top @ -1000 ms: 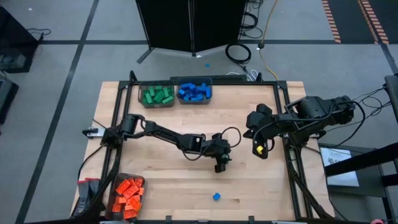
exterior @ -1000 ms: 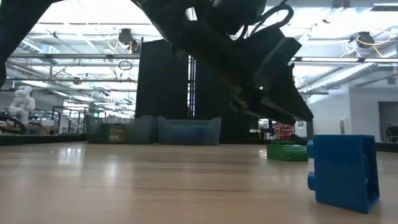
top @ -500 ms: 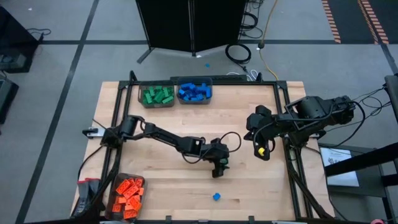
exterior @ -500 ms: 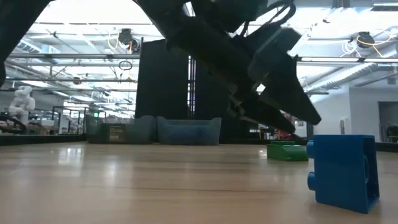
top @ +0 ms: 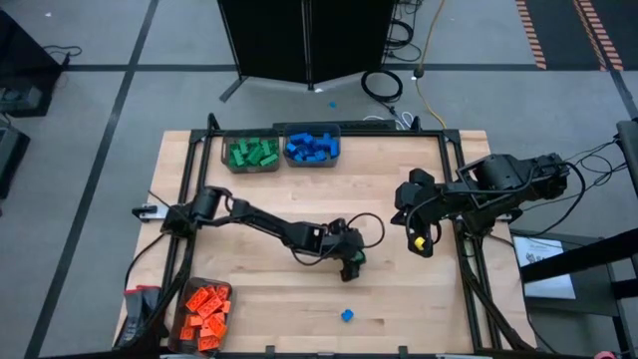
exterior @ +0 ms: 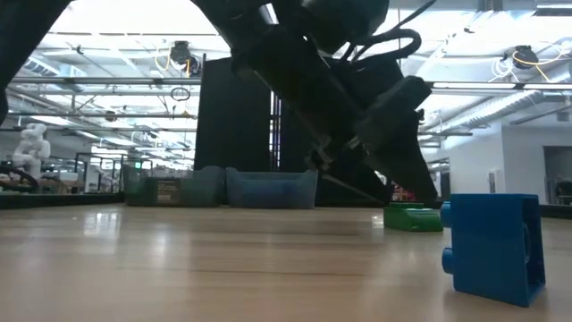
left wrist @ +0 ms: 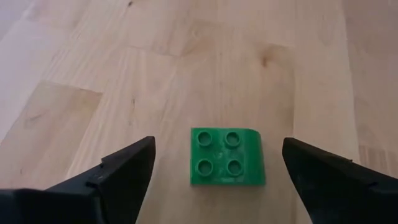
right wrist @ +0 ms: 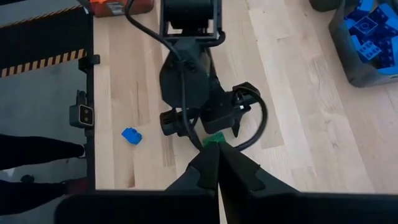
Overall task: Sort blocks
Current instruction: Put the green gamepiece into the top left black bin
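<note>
A lone blue block point(top: 347, 315) is lying nearest, at six o'clock on the table point(top: 259, 299). At centre, a green block point(left wrist: 226, 157) is being straddled, studs up, untouched, by the left gripper point(left wrist: 214, 171), fingers held wide apart. At three o'clock, the right gripper point(top: 417, 242) is being kept closed, empty.

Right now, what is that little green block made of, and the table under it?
The green block looks like moulded plastic: smooth, one even colour, with four round studs and a soft shine. The table looks like wood, probably sealed: pale planks with grain lines and small dark knots. The left gripper hangs open over the block, not touching it.
</note>
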